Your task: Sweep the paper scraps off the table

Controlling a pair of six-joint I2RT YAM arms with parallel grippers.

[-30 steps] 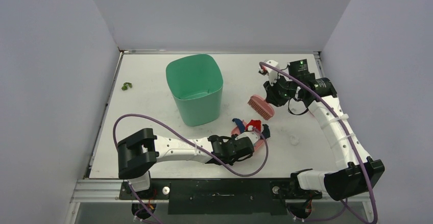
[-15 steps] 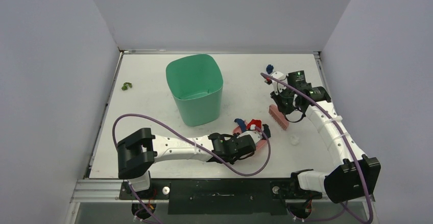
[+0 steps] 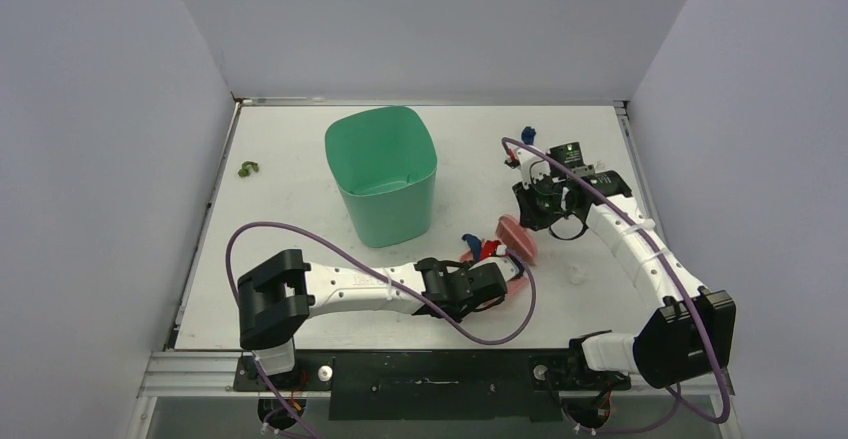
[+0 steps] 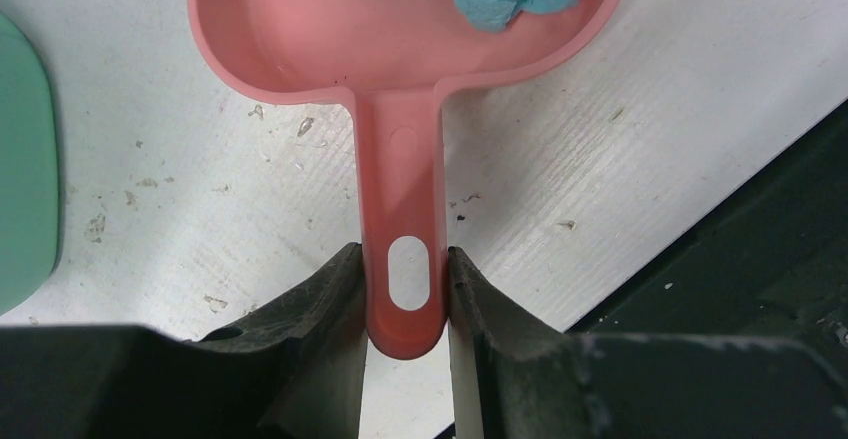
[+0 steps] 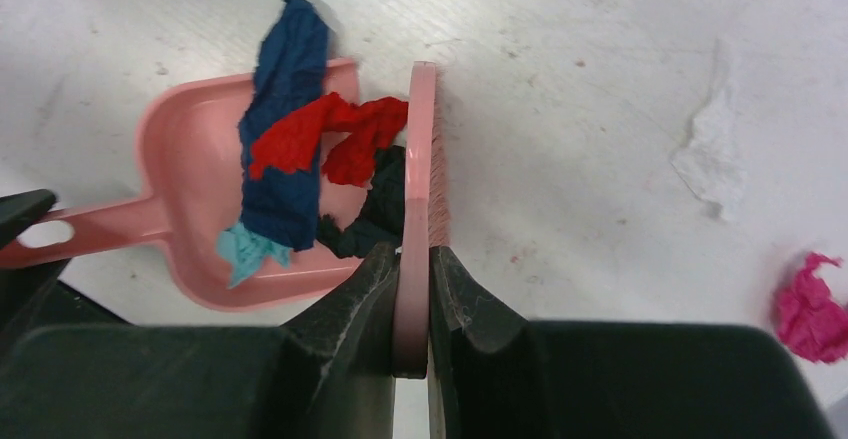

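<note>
My left gripper point(image 4: 403, 259) is shut on the handle of the pink dustpan point(image 4: 330, 39), which lies flat on the table point(image 3: 290, 219) near the front middle. In the pan lie paper scraps: a dark blue one point(image 5: 290, 89), a red one point(image 5: 330, 134), a black one point(image 5: 380, 209) and a teal one point(image 5: 245, 249). My right gripper point(image 5: 413, 254) is shut on the pink brush point(image 5: 422, 159), held on edge at the pan's open mouth, against the scraps. In the top view the brush point(image 3: 517, 238) touches the dustpan point(image 3: 467, 256).
A green bin point(image 3: 382, 174) stands behind the dustpan. An olive scrap point(image 3: 247, 168) lies at the far left edge. A blue scrap lies at the back right. A white scrap point(image 5: 712, 154) and a magenta wad point(image 5: 808, 306) lie right of the brush.
My right arm has swung the brush from the back right down and left to the dustpan's mouth. The left arm and the dustpan have barely moved.
</note>
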